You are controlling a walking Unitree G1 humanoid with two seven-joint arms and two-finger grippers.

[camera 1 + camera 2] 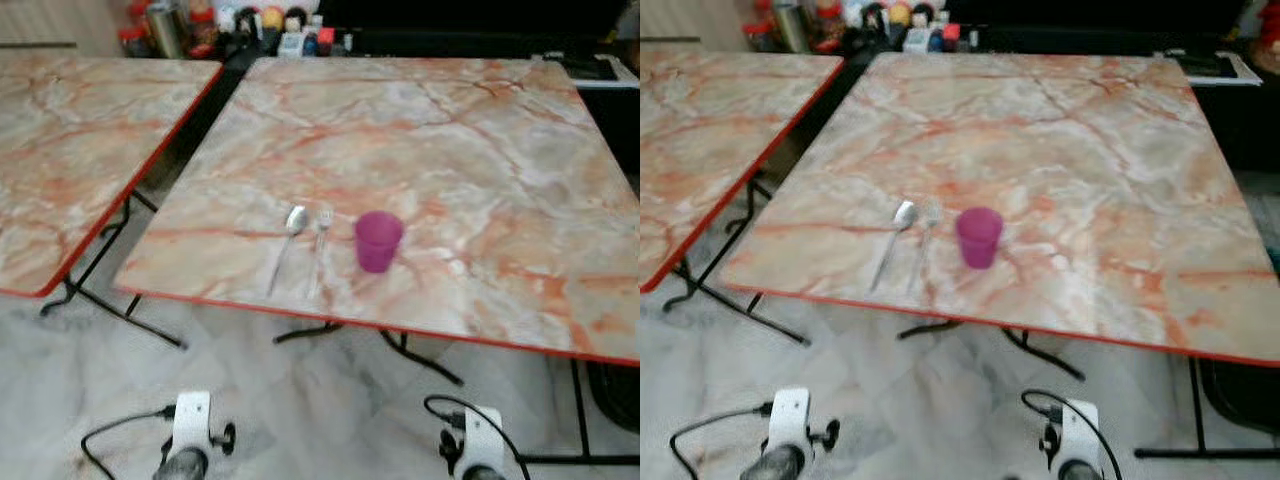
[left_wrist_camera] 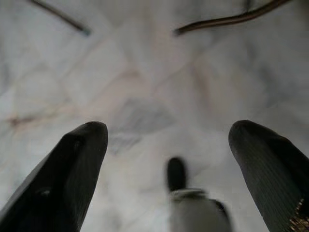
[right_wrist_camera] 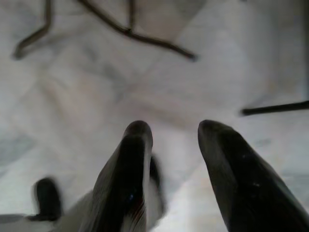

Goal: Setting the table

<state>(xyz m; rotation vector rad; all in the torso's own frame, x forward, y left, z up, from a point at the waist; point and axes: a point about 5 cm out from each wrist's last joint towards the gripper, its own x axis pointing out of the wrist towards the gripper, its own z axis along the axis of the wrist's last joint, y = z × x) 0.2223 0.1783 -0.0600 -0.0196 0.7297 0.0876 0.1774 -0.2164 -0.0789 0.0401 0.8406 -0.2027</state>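
A metal spoon (image 1: 288, 240) and a fork (image 1: 321, 245) lie side by side near the front edge of the marble-patterned table (image 1: 450, 130). A translucent purple cup (image 1: 378, 241) stands upright just right of the fork. Both arms hang low in front of the table, below its edge. My left gripper (image 2: 166, 130) points down at the floor, its fingers wide apart and nothing between them. My right gripper (image 3: 176, 128) also points at the floor, open with a narrower gap and nothing held.
A second marble-patterned table (image 1: 70, 150) stands to the left, with a narrow gap between the two. Bottles and jars (image 1: 230, 25) crowd the far end. Black folding table legs (image 1: 400, 350) cross the pale tiled floor (image 1: 300, 410). A dark counter (image 1: 600, 75) sits at the far right.
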